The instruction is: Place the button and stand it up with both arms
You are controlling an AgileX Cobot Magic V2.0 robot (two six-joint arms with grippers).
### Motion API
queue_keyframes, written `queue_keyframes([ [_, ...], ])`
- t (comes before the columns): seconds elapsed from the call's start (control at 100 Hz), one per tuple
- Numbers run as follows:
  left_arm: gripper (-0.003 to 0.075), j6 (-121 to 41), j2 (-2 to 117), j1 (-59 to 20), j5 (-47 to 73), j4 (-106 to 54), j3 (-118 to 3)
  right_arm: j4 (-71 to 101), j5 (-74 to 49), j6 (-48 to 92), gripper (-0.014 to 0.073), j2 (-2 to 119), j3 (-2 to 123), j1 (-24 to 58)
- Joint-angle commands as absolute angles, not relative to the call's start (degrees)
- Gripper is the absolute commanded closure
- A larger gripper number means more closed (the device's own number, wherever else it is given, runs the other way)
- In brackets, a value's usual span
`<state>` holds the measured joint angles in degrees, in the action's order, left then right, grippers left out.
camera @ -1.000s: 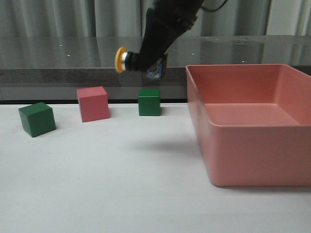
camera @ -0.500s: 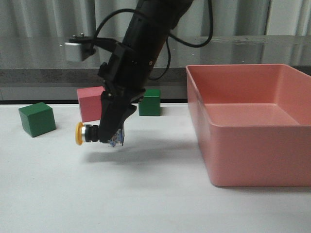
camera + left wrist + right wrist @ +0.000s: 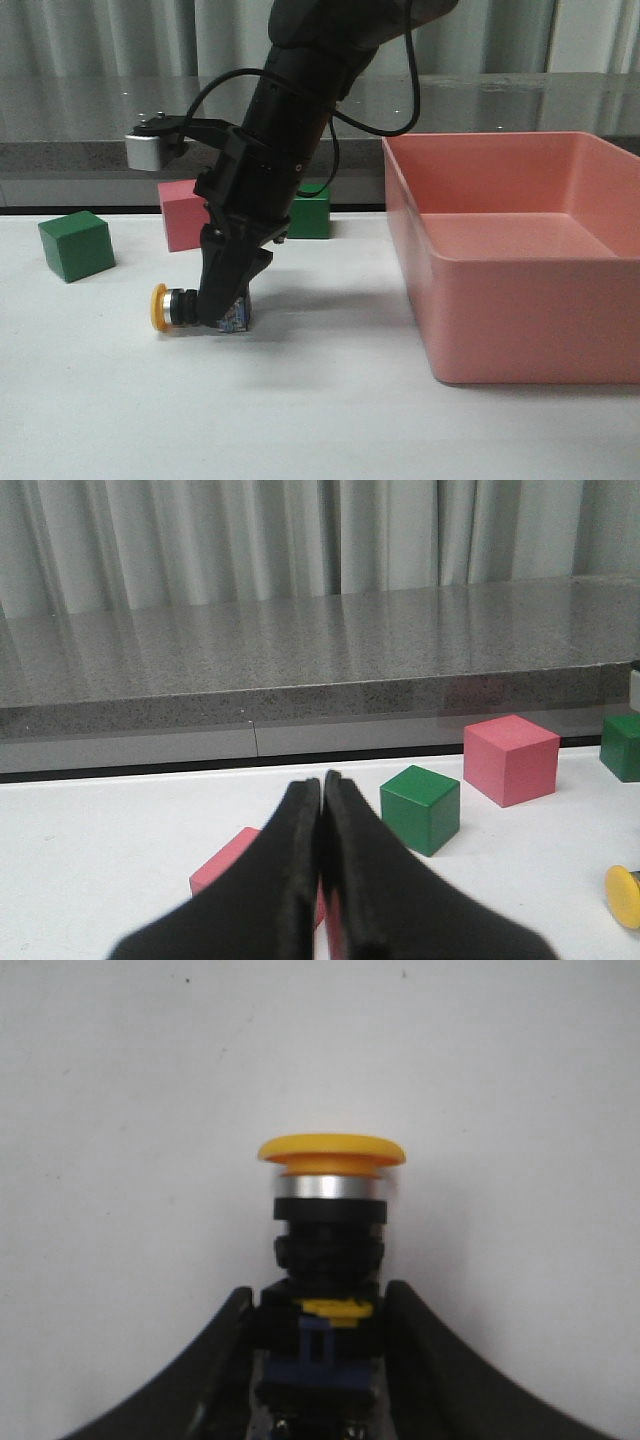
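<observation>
The button (image 3: 180, 306) lies on its side at the white table's surface, its yellow cap pointing left. My right gripper (image 3: 224, 308) comes down from above and is shut on the button's black body and bluish base. In the right wrist view the button (image 3: 330, 1210) sits between the two black fingers (image 3: 225, 1350), cap away from the wrist, and the right gripper (image 3: 320, 1300) clamps its base. My left gripper (image 3: 322, 782) is shut and empty, well above the table; the yellow cap (image 3: 625, 895) shows at that view's edge. The left gripper is outside the front view.
A big pink bin (image 3: 520, 300) stands at the right. A green cube (image 3: 76, 245), a pink cube (image 3: 188, 213) and a second green cube (image 3: 310, 212) stand behind the button. Another pink cube (image 3: 225, 870) lies just behind my left fingers.
My right arm has come down and to the left with the button, from high above the cubes to the table surface. The button stays horizontal in its grip.
</observation>
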<state>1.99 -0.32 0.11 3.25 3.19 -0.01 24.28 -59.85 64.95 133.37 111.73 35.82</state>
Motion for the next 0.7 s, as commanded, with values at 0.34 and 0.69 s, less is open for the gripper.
queue_keyframes([
  [0.34, 0.0739, 2.4, -2.1, 0.2, -1.4, 3.2, 1.7, 26.1, -60.0, 63.8, 0.0019, 127.4, 113.6, 35.9],
  [0.69, 0.0739, 2.4, -2.1, 0.2, -1.4, 3.2, 1.7, 25.9, -63.0, 51.4, 0.0316, 114.4, 113.6, 32.8],
])
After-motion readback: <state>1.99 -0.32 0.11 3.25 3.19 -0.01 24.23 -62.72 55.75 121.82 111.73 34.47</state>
